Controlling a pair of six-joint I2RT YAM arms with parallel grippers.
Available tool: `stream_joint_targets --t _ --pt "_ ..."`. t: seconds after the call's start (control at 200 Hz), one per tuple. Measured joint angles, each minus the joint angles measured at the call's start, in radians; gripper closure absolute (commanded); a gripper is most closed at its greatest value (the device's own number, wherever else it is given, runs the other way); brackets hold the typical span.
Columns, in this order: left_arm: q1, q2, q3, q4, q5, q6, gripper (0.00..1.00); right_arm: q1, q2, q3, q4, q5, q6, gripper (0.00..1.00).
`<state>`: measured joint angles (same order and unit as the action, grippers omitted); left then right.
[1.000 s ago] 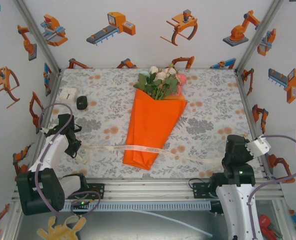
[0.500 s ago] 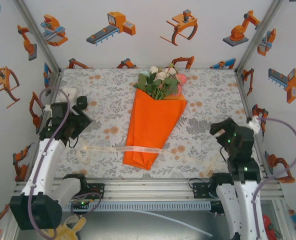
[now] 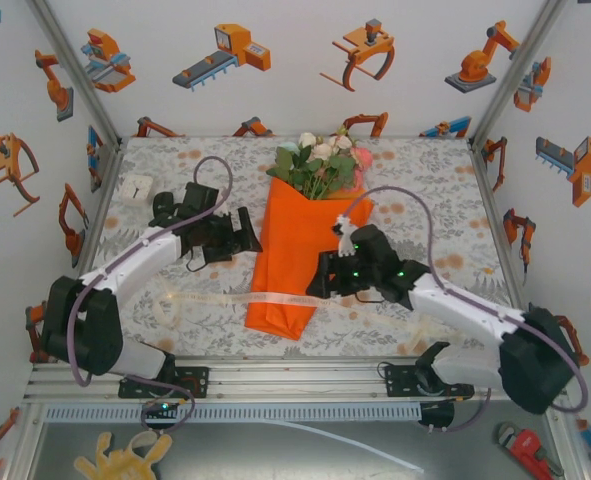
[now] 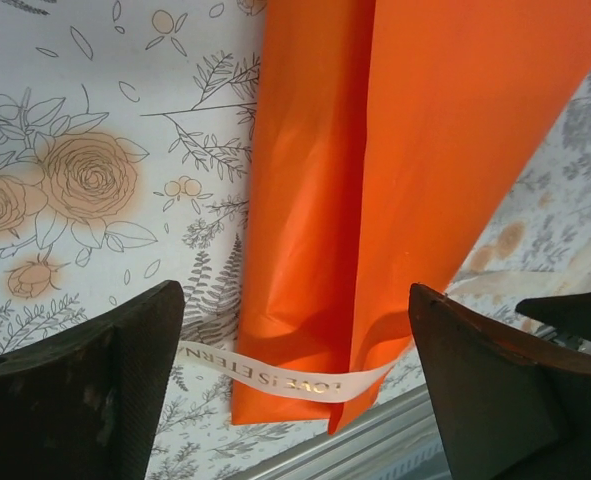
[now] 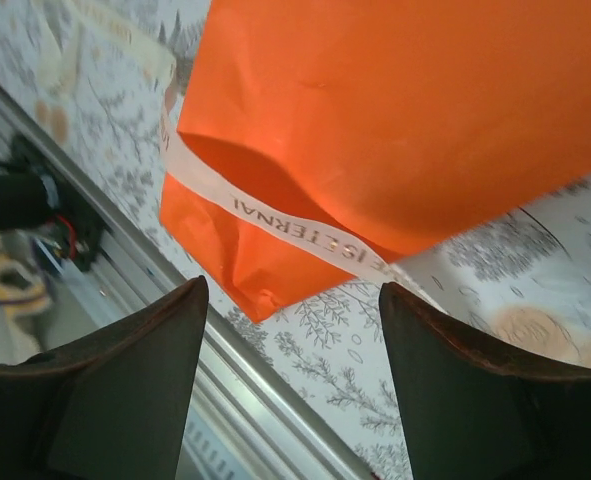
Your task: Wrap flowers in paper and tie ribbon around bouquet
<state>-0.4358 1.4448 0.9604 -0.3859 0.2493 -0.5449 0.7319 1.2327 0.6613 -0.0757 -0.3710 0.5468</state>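
Observation:
The bouquet lies in the middle of the table as a long cone of orange paper (image 3: 305, 250), with the flowers (image 3: 320, 162) at its far end. The cream ribbon (image 3: 275, 298) lies across the cone's narrow near end, its tails on the cloth at both sides. My left gripper (image 3: 247, 232) hovers open at the cone's left edge. In the left wrist view the paper (image 4: 425, 150) and the printed ribbon (image 4: 285, 380) sit beyond the left gripper (image 4: 293, 300). My right gripper (image 3: 318, 280) is open at the cone's right edge, above the paper (image 5: 395, 110) and ribbon (image 5: 275, 220); nothing sits inside the right gripper (image 5: 293, 290).
A small white square (image 3: 135, 187) and a dark object (image 3: 162, 207) lie at the far left of the floral tablecloth (image 3: 425, 200). An aluminium rail (image 3: 295, 375) runs along the near edge. Printed walls close in the back and both sides.
Both arms have swung in from the table's sides to the bouquet's lower half. Both grippers have opened wider. The bouquet and ribbon have stayed put.

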Motion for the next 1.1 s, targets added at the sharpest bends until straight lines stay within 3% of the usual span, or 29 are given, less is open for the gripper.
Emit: stream_joint_targets --t 0.135,0.305,0.395,0.541,0.621,0.826,1.101 --pt "-0.013 0.033 0.0 0.012 0.001 0.008 0.02 0.094 0.171 0.095 0.065 -0.022 -0.119 0.36" --pt "-0.013 0.034 0.0 0.023 -0.007 0.012 0.01 0.129 0.307 0.181 0.123 -0.051 -0.202 0.44" --pt "-0.013 0.03 -0.003 0.027 -0.019 0.016 0.02 0.144 0.331 0.183 0.138 -0.073 -0.216 0.55" --pt "-0.013 0.01 -0.017 0.029 -0.032 0.019 0.03 0.193 0.336 0.183 0.148 -0.105 -0.207 0.82" --pt "-0.013 -0.002 -0.02 0.03 -0.035 0.019 0.03 0.227 0.336 0.18 0.166 -0.12 -0.175 0.9" --pt "-0.013 -0.004 -0.02 0.028 -0.045 0.019 0.03 0.318 0.335 0.105 0.277 -0.164 -0.049 0.91" --pt "-0.013 -0.004 -0.024 0.032 -0.043 0.019 0.03 0.404 0.328 0.055 0.282 -0.098 0.007 0.85"
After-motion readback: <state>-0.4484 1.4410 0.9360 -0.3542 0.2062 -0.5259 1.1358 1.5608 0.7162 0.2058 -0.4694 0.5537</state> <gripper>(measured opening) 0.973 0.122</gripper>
